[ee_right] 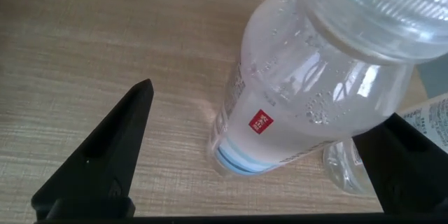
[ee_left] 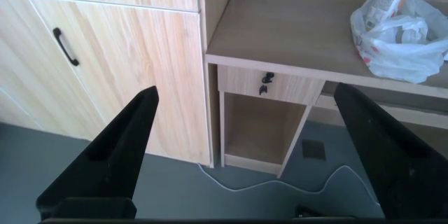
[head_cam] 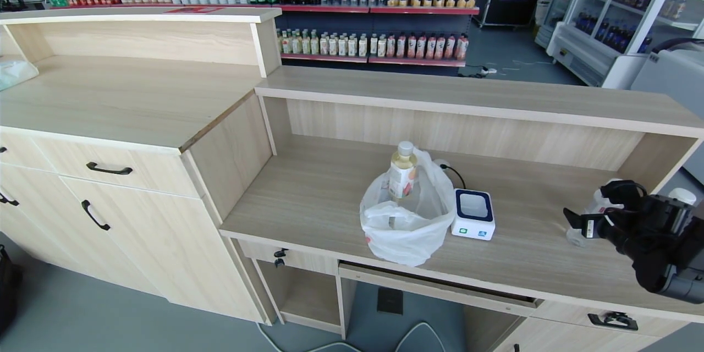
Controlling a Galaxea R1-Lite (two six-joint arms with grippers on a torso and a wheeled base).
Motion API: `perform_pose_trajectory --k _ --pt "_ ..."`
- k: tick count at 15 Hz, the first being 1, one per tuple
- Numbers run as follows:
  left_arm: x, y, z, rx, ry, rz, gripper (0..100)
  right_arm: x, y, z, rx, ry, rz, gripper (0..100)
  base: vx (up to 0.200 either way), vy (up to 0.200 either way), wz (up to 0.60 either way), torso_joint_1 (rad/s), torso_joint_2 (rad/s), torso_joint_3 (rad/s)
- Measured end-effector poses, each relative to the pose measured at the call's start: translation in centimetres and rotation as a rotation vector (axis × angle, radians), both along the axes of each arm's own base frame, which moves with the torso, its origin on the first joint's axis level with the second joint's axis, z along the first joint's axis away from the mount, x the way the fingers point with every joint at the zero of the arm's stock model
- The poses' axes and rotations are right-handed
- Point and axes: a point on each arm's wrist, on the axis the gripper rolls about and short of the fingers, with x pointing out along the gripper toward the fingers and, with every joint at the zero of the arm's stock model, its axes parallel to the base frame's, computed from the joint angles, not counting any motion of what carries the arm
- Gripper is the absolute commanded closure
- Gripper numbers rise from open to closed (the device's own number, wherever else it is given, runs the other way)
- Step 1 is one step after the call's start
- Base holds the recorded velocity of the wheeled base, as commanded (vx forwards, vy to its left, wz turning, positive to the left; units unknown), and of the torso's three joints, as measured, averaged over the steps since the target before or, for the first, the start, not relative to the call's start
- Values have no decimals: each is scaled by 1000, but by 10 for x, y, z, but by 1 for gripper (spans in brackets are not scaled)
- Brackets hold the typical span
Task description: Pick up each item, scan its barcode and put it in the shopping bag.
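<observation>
Cannot see the base of the yellow bottle (head_cam: 403,173) in the shopping bag (head_cam: 404,231). Well right of it, barely see the clear bottle (head_cam: 599,201) behind the right gripper (head_cam: 584,221).

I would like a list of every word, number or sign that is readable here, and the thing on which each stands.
Nothing reads clearly.
On the clear bottle: a small red square mark, its characters too small.
On the labelled bottle in the shopping bag: print blurred.
On the scanner: two small front stickers, unreadable.
On the shelf bottles: labels too small.
</observation>
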Motion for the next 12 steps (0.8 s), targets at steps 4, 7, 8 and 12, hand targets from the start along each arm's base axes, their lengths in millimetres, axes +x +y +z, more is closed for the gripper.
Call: perform_pose_trajectory --k 4,7,8,12 --pt "0 0 0 0 0 0 0 7 4 -4 -1 -5 15 0 0 0 0 0 0 0" --pt "0 0 0 0 0 0 0 11 3 -6 4 -12 18 0 0 0 0 0 0 0" --pt "0 0 0 0 0 0 0 12 3 -7 8 -11 17 0 0 0 0 0 0 0" --pt "0 0 0 0 0 0 0 18 1 -7 1 -32 19 100 0 0 0 0 0 0"
